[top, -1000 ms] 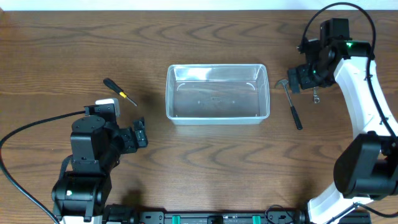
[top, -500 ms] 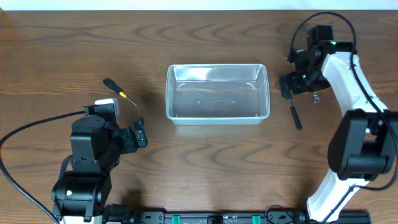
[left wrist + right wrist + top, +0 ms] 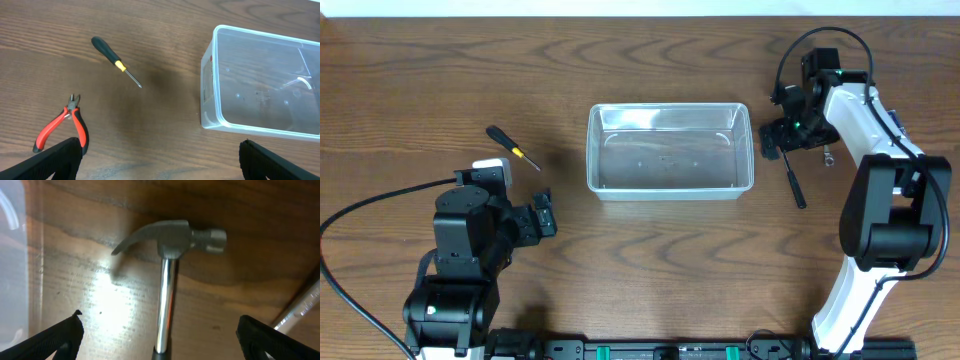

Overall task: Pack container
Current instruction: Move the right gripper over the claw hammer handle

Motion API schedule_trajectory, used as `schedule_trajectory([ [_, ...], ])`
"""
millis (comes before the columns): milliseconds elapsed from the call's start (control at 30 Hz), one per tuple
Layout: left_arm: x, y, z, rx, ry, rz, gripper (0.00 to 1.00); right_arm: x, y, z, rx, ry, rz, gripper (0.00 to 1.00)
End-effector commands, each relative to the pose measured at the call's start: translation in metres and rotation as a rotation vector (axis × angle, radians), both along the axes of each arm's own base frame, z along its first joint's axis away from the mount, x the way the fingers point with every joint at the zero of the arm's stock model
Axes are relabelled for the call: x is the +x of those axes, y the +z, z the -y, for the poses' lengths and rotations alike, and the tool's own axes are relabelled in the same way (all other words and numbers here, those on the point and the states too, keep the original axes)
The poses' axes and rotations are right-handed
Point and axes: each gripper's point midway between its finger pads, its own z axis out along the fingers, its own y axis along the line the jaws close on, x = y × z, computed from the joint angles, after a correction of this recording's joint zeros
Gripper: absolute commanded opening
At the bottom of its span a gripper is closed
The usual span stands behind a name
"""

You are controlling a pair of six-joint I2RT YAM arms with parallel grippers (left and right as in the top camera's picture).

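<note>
The clear plastic container stands empty at the table's middle; it also shows in the left wrist view and at the left edge of the right wrist view. A steel hammer with a black grip lies just right of it. My right gripper is open over the hammer's head end, and in the right wrist view the gripper straddles the hammer's shaft without touching it. My left gripper is open and empty at the front left, and so it shows in its own view.
A black and yellow screwdriver lies left of the container, also in the left wrist view. Red-handled pliers lie by the left finger. A small wrench lies right of the hammer, its shaft in the right wrist view.
My right arm has swung left, bringing its open gripper over the hammer's head beside the container. The left arm and all the tools have stayed still.
</note>
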Motion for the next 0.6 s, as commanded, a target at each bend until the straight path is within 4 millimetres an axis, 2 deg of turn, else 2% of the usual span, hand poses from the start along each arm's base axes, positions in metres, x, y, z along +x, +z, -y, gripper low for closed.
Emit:
schedule_trajectory([
  [0,0.001,0.008,-0.002,0.006,0.009,0.019,0.98,0.005,-0.008,-0.005,0.012,0.024,-0.004,0.99],
  [367,0.001,0.008,-0.002,0.006,0.009,0.019,0.99,0.025,-0.011,-0.005,0.011,0.024,0.07,0.99],
  [567,0.001,0.008,-0.002,0.005,0.009,0.019,0.98,0.027,-0.013,-0.005,0.01,0.025,0.077,0.99],
])
